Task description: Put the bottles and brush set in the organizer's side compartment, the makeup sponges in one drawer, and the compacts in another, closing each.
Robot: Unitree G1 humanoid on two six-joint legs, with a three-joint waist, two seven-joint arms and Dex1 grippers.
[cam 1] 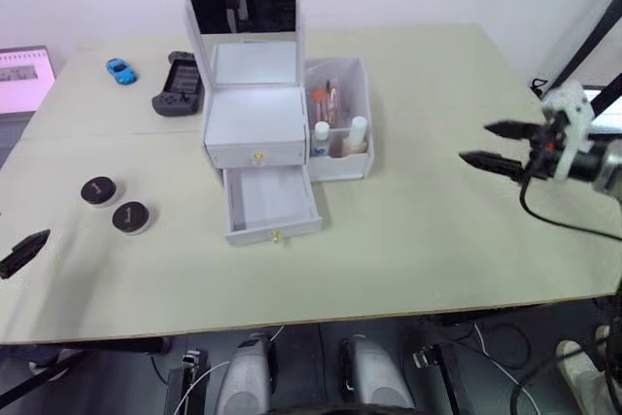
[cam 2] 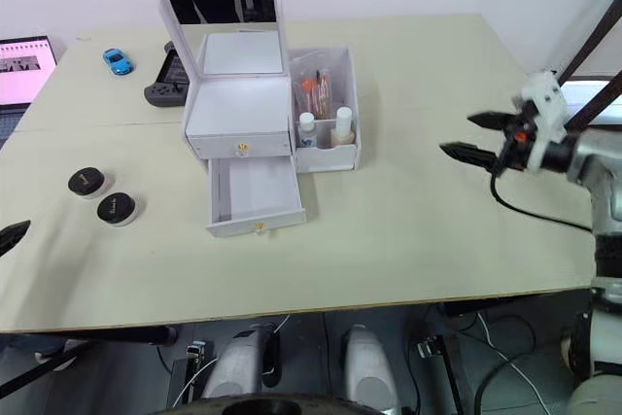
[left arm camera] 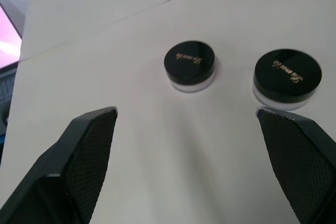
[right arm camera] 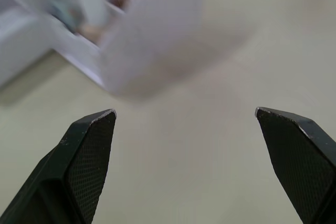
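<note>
The two round black compacts (cam 1: 114,204) with pale rims lie on the desk (cam 1: 428,240) at about two to three o'clock from the left tool (left arm camera: 189,145), which gapes open and empty, far nearer than the open right tool (cam 1: 498,145).

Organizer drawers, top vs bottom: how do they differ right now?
The top drawer is pushed shut, flush with the organizer; the bottom drawer is pulled out toward the table's front edge. The bottom drawer's inside shows and looks empty; the top drawer's contents are hidden. Both are white, each with a small gold knob on its front.
</note>
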